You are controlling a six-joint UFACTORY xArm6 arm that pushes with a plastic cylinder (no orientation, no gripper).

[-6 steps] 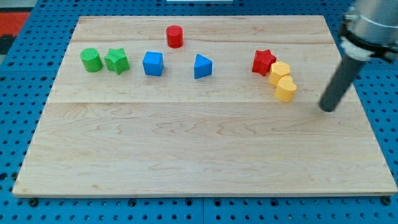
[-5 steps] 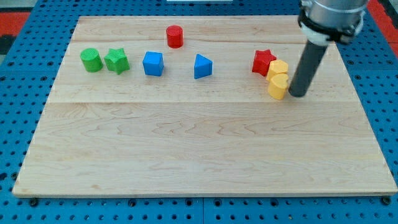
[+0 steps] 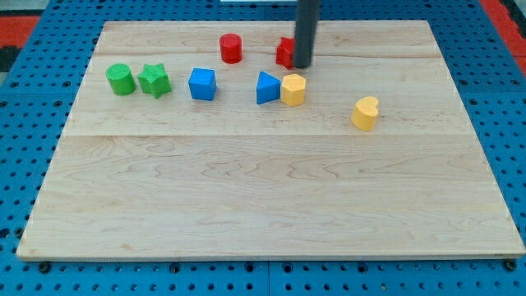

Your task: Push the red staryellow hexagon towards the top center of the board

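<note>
The red star [image 3: 284,52] lies near the view's top centre, partly hidden behind my rod. My tip [image 3: 302,65] stands at its right side, touching or nearly touching it. The yellow hexagon [image 3: 292,89] lies just below my tip, against the right side of a blue triangular block [image 3: 266,87]. A yellow heart-shaped block [image 3: 365,113] lies alone to the lower right of the hexagon.
A red cylinder [image 3: 231,48] stands to the left of the red star. A blue block [image 3: 202,84], a green star [image 3: 154,80] and a green cylinder [image 3: 120,79] lie in a row on the left of the wooden board [image 3: 263,214].
My tip has swept from the right edge to the top centre. The red star moved left and up, the yellow hexagon moved left to the blue triangle, and the yellow heart shifted slightly left.
</note>
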